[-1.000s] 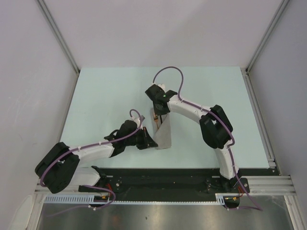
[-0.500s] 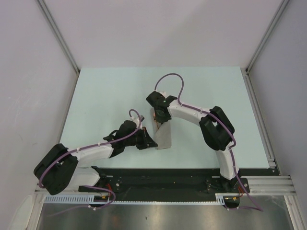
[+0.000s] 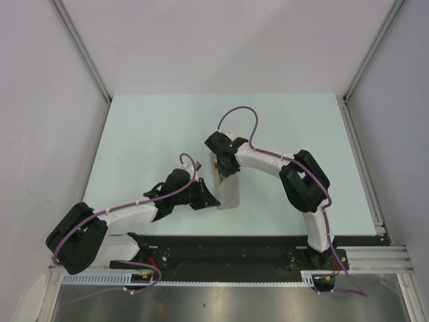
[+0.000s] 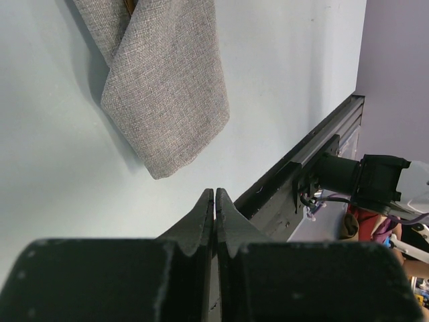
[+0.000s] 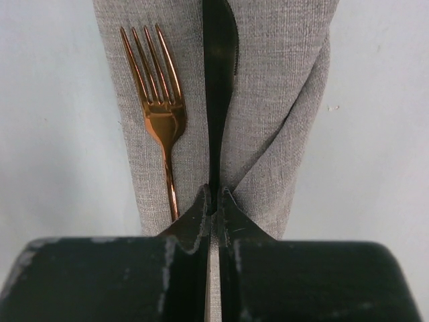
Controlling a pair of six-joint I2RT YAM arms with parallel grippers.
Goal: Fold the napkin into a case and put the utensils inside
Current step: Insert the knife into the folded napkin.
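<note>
Narrow grey-beige cloth case (image 3: 229,191) lies mid pale mint surface (image 3: 147,134), between both arms. Shiny copper-orange fork (image 5: 161,121) rests on cloth, tines exposed. Thin black cutlery piece (image 5: 218,80) runs along fold, right beside fork. Right pincer (image 5: 214,194) pinched tight on that black piece's end. Left pincer (image 4: 214,196) closed up, holding nothing, hovers just beside case's near corner.
</note>
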